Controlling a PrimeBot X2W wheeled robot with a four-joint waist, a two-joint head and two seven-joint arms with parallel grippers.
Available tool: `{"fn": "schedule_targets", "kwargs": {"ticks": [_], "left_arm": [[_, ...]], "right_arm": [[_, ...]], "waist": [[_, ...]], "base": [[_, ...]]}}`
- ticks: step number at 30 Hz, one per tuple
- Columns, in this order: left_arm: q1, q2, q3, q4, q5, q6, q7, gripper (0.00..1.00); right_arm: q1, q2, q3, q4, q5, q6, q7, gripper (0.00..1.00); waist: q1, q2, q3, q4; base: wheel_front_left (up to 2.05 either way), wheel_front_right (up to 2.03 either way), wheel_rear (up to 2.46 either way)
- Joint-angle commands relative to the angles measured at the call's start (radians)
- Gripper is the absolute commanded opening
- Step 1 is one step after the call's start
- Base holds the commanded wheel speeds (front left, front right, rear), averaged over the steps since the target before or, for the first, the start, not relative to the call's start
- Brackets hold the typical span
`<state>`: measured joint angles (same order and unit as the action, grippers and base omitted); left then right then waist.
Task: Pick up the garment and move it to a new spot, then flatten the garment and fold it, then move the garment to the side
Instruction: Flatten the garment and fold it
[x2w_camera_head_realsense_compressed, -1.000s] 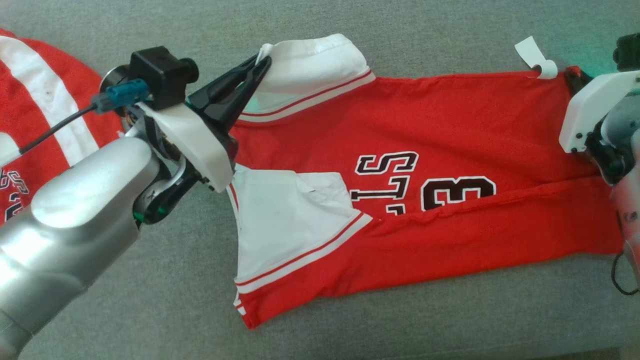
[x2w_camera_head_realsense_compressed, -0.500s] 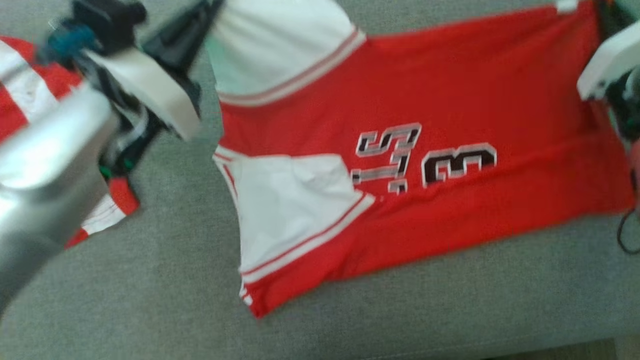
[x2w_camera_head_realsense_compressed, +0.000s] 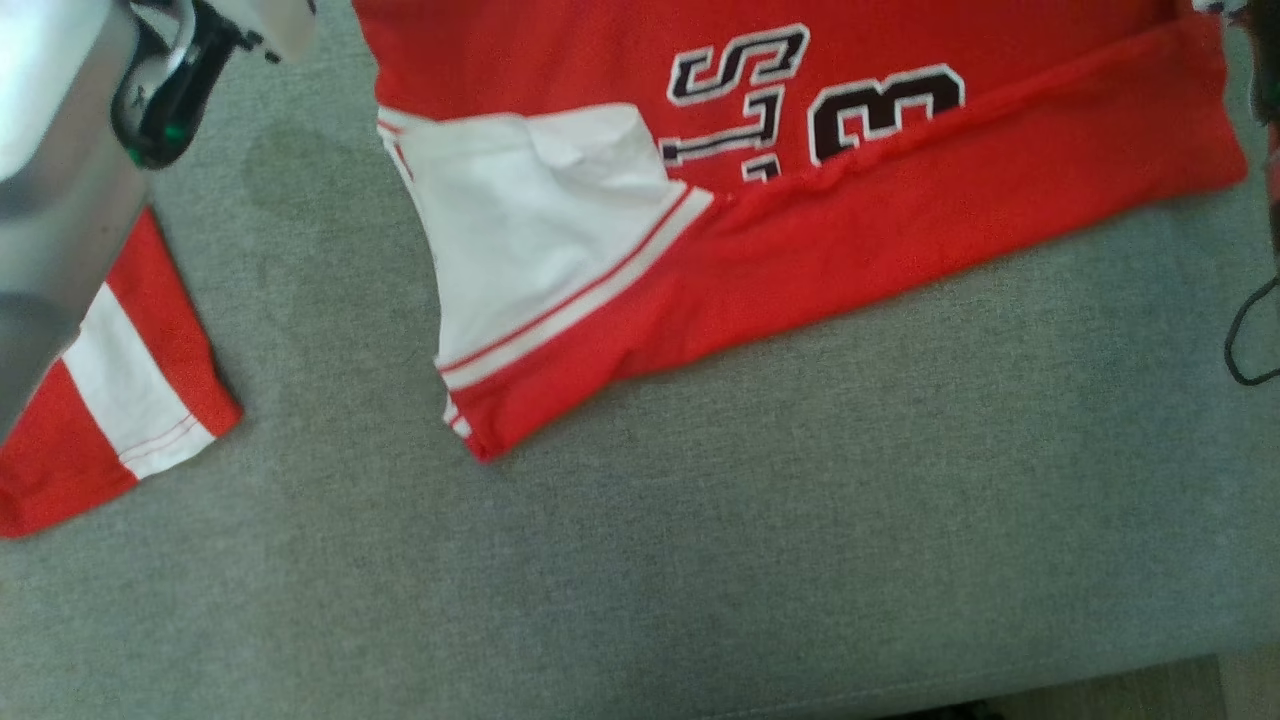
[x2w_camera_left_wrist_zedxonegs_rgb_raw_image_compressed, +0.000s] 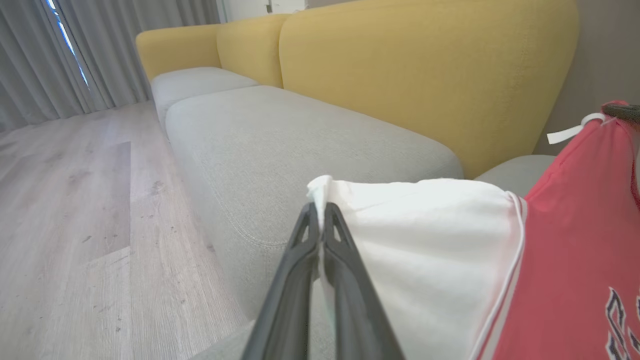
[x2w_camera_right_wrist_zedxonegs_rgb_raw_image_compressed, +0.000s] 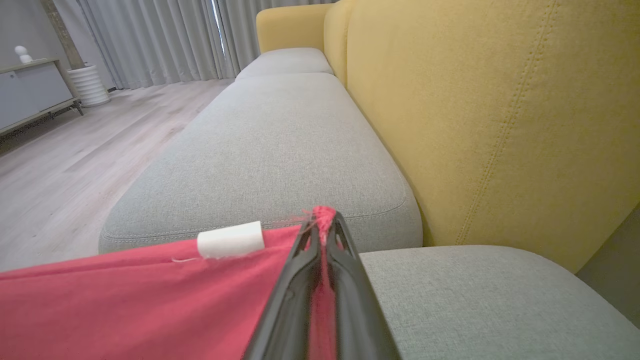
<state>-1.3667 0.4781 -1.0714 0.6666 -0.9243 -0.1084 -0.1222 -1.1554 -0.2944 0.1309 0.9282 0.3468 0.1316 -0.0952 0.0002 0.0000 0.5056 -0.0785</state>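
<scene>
The right gripper (x2w_camera_right_wrist_zedxonegs_rgb_raw_image_compressed: 322, 220), having just clamped the far right hem (x2w_camera_right_wrist_zedxonegs_rgb_raw_image_compressed: 280, 241) of the red jersey (x2w_camera_head_realsense_compressed: 900, 220) lying on the grey sofa seat (x2w_camera_head_realsense_compressed: 700, 550), is joining the left gripper (x2w_camera_left_wrist_zedxonegs_rgb_raw_image_compressed: 320, 210) pinching the white sleeve (x2w_camera_left_wrist_zedxonegs_rgb_raw_image_compressed: 415, 235), probably readying a fold.

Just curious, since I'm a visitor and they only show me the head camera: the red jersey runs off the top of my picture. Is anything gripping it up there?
Observer: Yes. In the left wrist view the left tool is shut on the tip of the white sleeve of the jersey.
Visitor: And on the other side?
Observer: The right wrist view has the right tool shut on a red corner of it, next to a white label.
Visitor: What is behind the grey cushion?
Observer: A yellow sofa back rises along its far edge.
</scene>
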Motion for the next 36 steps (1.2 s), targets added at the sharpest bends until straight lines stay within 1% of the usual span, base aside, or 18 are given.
{"fn": "schedule_targets", "kwargs": {"ticks": [1,6,11,15,18,23,26,31,36], "left_arm": [[-0.053,0.027,0.042,0.001,0.002,-0.006,-0.015,0.00],[-0.041,-0.007,0.022,0.046,-0.003,-0.016,-0.060,0.00],[0.012,-0.010,-0.032,0.022,-0.005,-0.021,-0.074,0.00],[0.073,0.020,-0.083,-0.051,-0.023,-0.022,-0.057,0.00],[0.122,0.055,-0.120,-0.129,-0.047,-0.022,-0.031,0.00],[0.197,0.121,-0.152,-0.262,-0.067,-0.021,0.016,0.00],[0.242,0.152,-0.167,-0.340,-0.070,-0.009,0.052,0.00],[0.314,0.186,-0.187,-0.445,-0.060,0.014,0.113,0.00],[0.367,0.192,-0.193,-0.499,-0.093,0.015,0.154,0.00]], "right_arm": [[-0.015,0.002,0.003,-0.017,0.008,-0.001,-0.012,0.00],[0.005,-0.005,0.021,0.029,0.038,-0.001,-0.022,0.00],[0.061,-0.030,0.061,0.052,0.095,-0.001,0.002,0.00],[0.124,-0.065,0.099,0.056,0.155,-0.001,0.046,0.00],[0.175,-0.093,0.123,0.049,0.211,-0.001,0.092,0.00],[0.253,-0.156,0.172,0.014,0.281,-0.001,0.158,0.00],[0.292,-0.189,0.196,-0.009,0.313,-0.001,0.196,0.00],[0.349,-0.223,0.226,-0.044,0.365,-0.001,0.282,0.00],[0.373,-0.251,0.246,-0.067,0.378,-0.001,0.328,0.00]], "waist": [[-0.0002,0.0000,-0.001,0.002],[-0.0002,0.0000,-0.018,0.014],[-0.0002,0.0000,-0.051,0.031],[-0.0002,0.0000,-0.090,0.044],[-0.0002,0.0000,-0.119,0.053],[-0.0002,0.0000,-0.158,0.060],[-0.0002,0.0000,-0.175,0.062],[-0.0002,0.0000,-0.191,0.060],[-0.0002,0.0000,-0.195,0.058]], "base": [[0.00,0.00,0.00],[0.00,0.00,0.00],[0.00,0.00,0.00],[0.00,0.00,0.00],[0.00,0.00,0.00],[0.00,0.00,0.00],[0.00,0.00,0.00],[0.00,0.00,0.00],[0.00,0.00,0.00]]}}
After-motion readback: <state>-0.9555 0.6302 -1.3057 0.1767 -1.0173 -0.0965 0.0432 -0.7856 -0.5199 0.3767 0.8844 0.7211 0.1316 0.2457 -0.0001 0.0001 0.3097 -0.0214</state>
